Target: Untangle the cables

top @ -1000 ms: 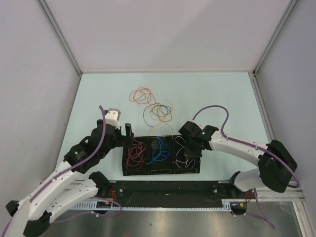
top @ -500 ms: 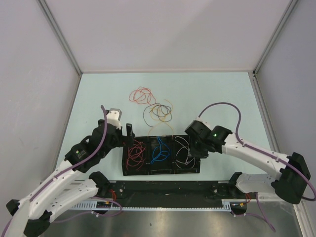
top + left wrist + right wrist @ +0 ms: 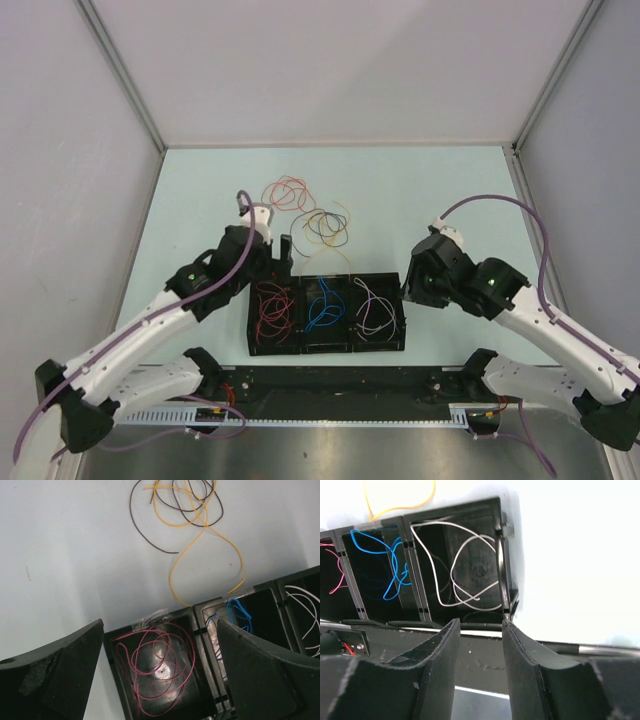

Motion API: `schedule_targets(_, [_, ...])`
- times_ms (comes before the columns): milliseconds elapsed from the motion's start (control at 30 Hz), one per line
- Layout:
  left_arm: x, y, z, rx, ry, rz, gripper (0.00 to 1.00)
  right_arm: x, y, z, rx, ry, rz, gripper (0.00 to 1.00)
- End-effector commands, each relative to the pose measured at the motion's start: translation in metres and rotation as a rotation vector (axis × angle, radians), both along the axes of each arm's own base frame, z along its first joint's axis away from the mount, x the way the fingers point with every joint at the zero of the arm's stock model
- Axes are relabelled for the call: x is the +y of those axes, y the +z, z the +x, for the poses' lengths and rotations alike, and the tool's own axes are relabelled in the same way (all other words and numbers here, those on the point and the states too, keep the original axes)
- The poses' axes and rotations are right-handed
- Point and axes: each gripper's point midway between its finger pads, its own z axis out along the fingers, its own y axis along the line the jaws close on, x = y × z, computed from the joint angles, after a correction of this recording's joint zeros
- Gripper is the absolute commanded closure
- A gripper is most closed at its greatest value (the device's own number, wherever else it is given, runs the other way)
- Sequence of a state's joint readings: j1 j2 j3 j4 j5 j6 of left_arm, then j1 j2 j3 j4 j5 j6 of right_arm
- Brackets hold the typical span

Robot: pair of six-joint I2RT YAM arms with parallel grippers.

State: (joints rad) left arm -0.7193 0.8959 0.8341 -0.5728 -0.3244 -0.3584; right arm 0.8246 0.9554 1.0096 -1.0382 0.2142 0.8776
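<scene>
1. Wires fill the black tray (image 3: 325, 351) nearest me, one colour to a compartment: red wire (image 3: 272, 308) at its left end, blue wire (image 3: 325, 305) in the middle, white wire (image 3: 375, 310) at its right end.
2. They look feather-light, limp and a bit springy, probably slick too. I'd pinch a single strand at a free end or outer loop, since a grab at the middle would likely drag the whole knot.
3. Off the tray's right end the right gripper (image 3: 412, 285) hangs, elbow bent and wrist tipped down toward the tray, its fingers partly apart with nothing between them.
4. Over the tray's far left corner the left gripper (image 3: 285, 256) hovers, the arm reaching in from the left, fingers spread wide and empty.
5. Just beyond the tray's far rim lies the yellow and brown tangle (image 3: 322, 228) on the table (image 3: 450, 190), one yellow loop reaching right up to that rim.
6. Farther beyond the tray, apart from that knot, sits the red and orange tangle (image 3: 285, 192).
</scene>
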Motion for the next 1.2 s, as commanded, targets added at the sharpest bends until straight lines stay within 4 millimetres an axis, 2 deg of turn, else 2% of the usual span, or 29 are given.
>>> schedule_targets(0, [-0.032,0.033,0.032,-0.073,-0.023,-0.074,0.0,0.002,0.027,0.021,-0.14,0.021,0.027,0.56])
schedule_targets(33, [-0.038,0.021,0.039,-0.044,-0.028,-0.045,0.0,0.002,0.028,0.023,-0.157,0.033,0.02,0.56])
schedule_targets(100, [-0.047,0.026,0.051,-0.055,-0.027,-0.042,0.0,0.001,0.031,0.03,-0.18,0.036,0.016,0.57])
schedule_targets(133, [-0.052,0.013,0.058,-0.029,-0.031,-0.01,0.0,-0.001,0.03,0.033,-0.183,0.036,0.003,0.57])
schedule_targets(233, [-0.063,0.014,0.076,-0.03,-0.019,0.003,0.01,-0.004,0.026,0.041,-0.183,0.034,-0.017,0.57])
schedule_targets(333, [-0.078,0.003,0.094,-0.003,-0.018,0.016,0.02,-0.005,0.02,0.048,-0.179,0.049,-0.048,0.57])
schedule_targets(367, [-0.085,-0.007,0.102,0.017,-0.016,0.028,0.03,-0.006,0.016,0.049,-0.174,0.06,-0.06,0.57])
schedule_targets(467, [-0.098,-0.023,0.12,0.05,-0.009,0.028,0.07,-0.006,0.011,0.054,-0.166,0.063,-0.062,0.58])
schedule_targets(533, [-0.105,-0.037,0.133,0.083,-0.012,0.012,0.14,-0.004,0.006,0.055,-0.156,0.077,-0.044,0.58])
schedule_targets(600, [-0.11,-0.043,0.144,0.109,-0.004,-0.03,0.18,-0.001,0.001,0.056,-0.143,0.084,-0.026,0.58])
schedule_targets(633, [-0.112,-0.055,0.148,0.137,-0.002,-0.029,0.2,0.001,-0.001,0.055,-0.135,0.096,-0.02,0.59])
schedule_targets(700, [-0.112,-0.058,0.158,0.147,0.015,-0.052,0.21,0.0,-0.007,0.056,-0.123,0.098,-0.021,0.59])
schedule_targets(733, [-0.111,-0.067,0.163,0.164,0.026,-0.05,0.23,0.002,-0.009,0.055,-0.116,0.109,-0.019,0.59])
schedule_targets(833, [-0.115,-0.073,0.17,0.17,0.023,-0.067,0.27,0.005,-0.016,0.055,-0.1,0.128,-0.009,0.6])
schedule_targets(867, [-0.116,-0.083,0.171,0.185,0.022,-0.06,0.28,0.006,-0.019,0.056,-0.096,0.131,-0.006,0.6])
schedule_targets(967, [-0.122,-0.094,0.176,0.206,0.024,-0.06,0.31,0.009,-0.024,0.058,-0.084,0.147,-0.008,0.61])
schedule_targets(1167, [-0.128,-0.111,0.183,0.236,0.026,-0.069,0.35,0.009,-0.029,0.062,-0.068,0.156,-0.006,0.62])
